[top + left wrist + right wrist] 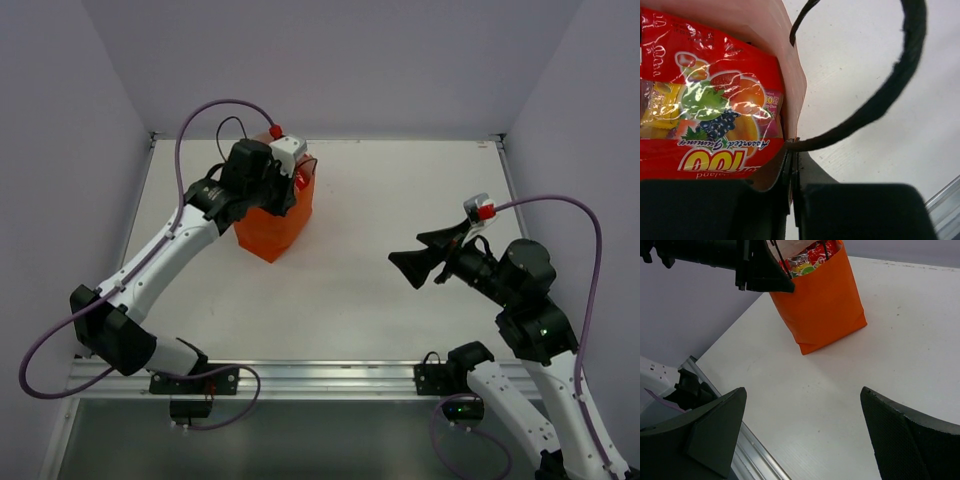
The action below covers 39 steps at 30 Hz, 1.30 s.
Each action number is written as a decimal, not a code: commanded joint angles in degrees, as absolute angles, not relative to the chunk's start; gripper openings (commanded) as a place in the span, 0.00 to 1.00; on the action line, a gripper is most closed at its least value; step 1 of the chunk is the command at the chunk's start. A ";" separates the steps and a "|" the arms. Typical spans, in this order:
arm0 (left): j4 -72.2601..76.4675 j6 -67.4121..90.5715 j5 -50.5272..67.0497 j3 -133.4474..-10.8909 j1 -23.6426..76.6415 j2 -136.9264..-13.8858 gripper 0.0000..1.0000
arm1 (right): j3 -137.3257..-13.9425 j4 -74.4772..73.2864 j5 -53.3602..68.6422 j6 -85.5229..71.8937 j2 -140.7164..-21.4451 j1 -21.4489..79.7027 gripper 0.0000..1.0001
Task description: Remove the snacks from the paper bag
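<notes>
The orange paper bag (272, 228) stands upright at the table's back left; it also shows in the right wrist view (825, 300). My left gripper (285, 195) is at the bag's top, shut on the bag's rim (792, 145) beside a dark loop handle (890, 85). A red snack packet (710, 110) with fruit print lies inside the bag. Colourful snacks (810, 257) show at the bag's mouth in the right wrist view. My right gripper (405, 248) is open and empty above the table, right of the bag and pointing at it, and its own view (802, 400) shows the jaws wide apart.
An aluminium rail (320, 375) runs along the near table edge and shows in the right wrist view (755, 455). Grey walls close off the left, back and right sides. White table surface (400, 190) lies between bag and right gripper.
</notes>
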<state>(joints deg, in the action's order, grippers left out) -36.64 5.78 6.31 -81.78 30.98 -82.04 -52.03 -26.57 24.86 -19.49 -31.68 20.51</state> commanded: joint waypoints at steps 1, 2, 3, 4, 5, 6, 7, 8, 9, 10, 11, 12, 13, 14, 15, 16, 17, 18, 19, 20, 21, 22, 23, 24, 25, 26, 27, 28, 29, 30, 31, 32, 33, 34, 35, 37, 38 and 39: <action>-38.31 7.47 4.31 -82.17 30.59 -80.24 0.11 | -52.91 -26.10 23.29 -18.98 -30.68 20.57 0.99; -38.84 7.47 3.70 -82.79 30.59 -80.33 0.21 | -53.00 -26.45 23.20 -18.98 -30.59 20.57 0.99; -39.28 7.56 3.52 -84.79 30.59 -80.16 0.30 | -53.09 -26.63 23.20 -18.81 -30.41 20.57 0.99; -40.24 7.91 3.52 -86.12 30.67 -80.07 0.52 | -53.35 -26.80 23.12 -18.63 -30.32 20.57 0.99; -40.69 8.17 3.43 -87.61 30.59 -79.89 0.63 | -53.52 -27.07 23.03 -18.55 -30.24 20.57 0.99; -40.95 8.26 3.43 -89.19 30.59 -79.28 0.71 | -53.61 -27.24 22.94 -18.46 -30.15 20.57 0.99; -41.13 8.52 3.25 -91.99 30.59 -78.76 0.85 | -53.79 -27.16 22.85 -18.37 -29.97 20.57 0.99; -41.05 8.61 2.38 -93.33 30.59 -78.23 0.91 | -53.96 -27.25 22.85 -18.28 -29.97 20.57 0.99; -40.87 8.79 1.85 -94.47 30.50 -76.92 0.95 | -54.14 -27.25 23.03 -18.28 -29.88 20.57 0.99; -40.17 8.27 1.41 -95.70 30.50 -76.12 0.96 | -54.23 -27.16 23.20 -18.37 -29.88 20.57 0.99; -39.82 8.00 -1.90 -95.89 30.59 -75.33 0.96 | -54.32 -27.07 23.29 -18.37 -29.88 20.57 0.99; -39.55 7.74 -4.20 -95.98 30.32 -74.02 0.96 | -54.32 -27.07 23.64 -18.46 -29.88 20.57 0.99; -39.38 7.30 -6.31 -95.89 29.97 -73.57 0.95 | -54.23 -26.98 23.64 -18.54 -29.80 20.57 0.99; -39.46 7.12 -9.29 -95.28 27.97 -73.13 0.94 | -54.23 -26.98 23.73 -18.54 -29.79 20.57 0.99; -39.64 6.86 -9.32 -94.75 25.95 -72.78 0.91 | -54.14 -26.90 23.82 -18.54 -29.71 20.57 0.99; -39.55 6.68 -8.53 -94.05 23.58 -72.51 0.90 | -54.14 -26.89 23.82 -18.54 -29.62 20.57 0.99; -39.38 6.68 -5.57 -92.30 17.99 -72.51 0.89 | -54.23 -26.98 23.82 -18.46 -29.62 20.57 0.99; -39.11 6.24 -4.58 -91.33 15.67 -72.60 0.86 | -54.23 -26.90 23.91 -18.46 -29.62 20.57 0.99; -38.15 5.72 -4.31 -90.36 14.17 -72.77 0.85 | -54.40 -26.89 24.08 -18.28 -29.62 20.57 0.99; -37.54 5.45 -5.18 -88.87 12.32 -73.56 0.84 | -54.49 -26.72 24.17 -18.28 -29.62 20.57 0.99; -36.57 5.36 -5.27 -88.42 11.70 -74.17 0.82 | -54.49 -26.63 24.34 -18.19 -29.71 20.57 0.99; -35.87 5.36 -4.58 -88.16 10.91 -74.88 0.81 | -54.49 -26.20 24.69 -18.19 -29.79 20.57 0.99; -34.90 5.54 -1.79 -87.72 9.42 -75.58 0.80 | -54.49 -26.02 24.78 -18.28 -29.88 20.57 0.99; -33.59 6.23 -0.71 -86.15 8.71 -76.72 0.78 | -54.75 -26.02 24.87 -18.28 -30.14 20.57 0.99; -30.96 6.33 -0.27 -85.44 8.18 -77.34 0.76 | -54.93 -26.10 25.22 -18.37 -30.32 20.57 0.99; -29.81 6.42 2.61 -84.73 7.48 -77.95 0.75 | -55.19 -26.19 25.49 -18.28 -30.50 20.57 0.99; -28.84 6.50 3.42 -83.94 7.30 -79.09 0.74 | -55.37 -26.45 25.66 -18.11 -30.59 20.57 0.99; -27.26 6.50 4.12 -83.76 7.21 -79.62 0.73 | -55.63 -26.80 25.66 -17.93 -30.59 20.57 0.99; -26.46 6.42 5.00 -83.41 7.21 -79.98 0.73 | -55.63 -26.89 25.49 -17.84 -30.50 20.57 0.99; -25.41 6.33 4.92 -82.89 7.21 -80.33 0.71 | -55.55 -26.98 25.40 -17.75 -30.50 20.57 0.99; -23.31 6.33 4.49 -81.66 7.12 -80.42 0.69 | -55.46 -26.90 25.31 -17.67 -30.24 20.57 0.99; -22.33 6.15 3.79 -81.04 6.86 -80.68 0.67 | -55.37 -26.81 25.31 -17.67 -30.15 20.57 0.99; -21.45 6.07 3.78 -80.51 6.68 -80.94 0.64 | -55.28 -26.63 25.40 -17.67 -30.15 20.48 0.99; -19.71 5.98 3.87 -79.12 6.59 -81.03 0.63 | -55.11 -26.37 25.49 -17.84 -30.15 20.57 0.99; -18.99 5.89 4.65 -78.67 6.33 -81.47 0.60 | -55.11 -26.28 25.58 -17.84 -30.23 20.57 0.99; -18.20 5.80 6.23 -77.88 6.07 -82.09 0.56 | -55.46 -26.28 26.28 -17.93 -30.76 20.57 0.99; -18.02 5.71 6.94 -77.52 6.06 -82.44 0.53 | -55.63 -26.37 26.37 -17.93 -31.02 20.57 0.99; -17.58 5.54 7.12 -77.26 6.06 -82.53 0.51 | -55.90 -26.37 26.63 -17.84 -31.20 20.57 0.99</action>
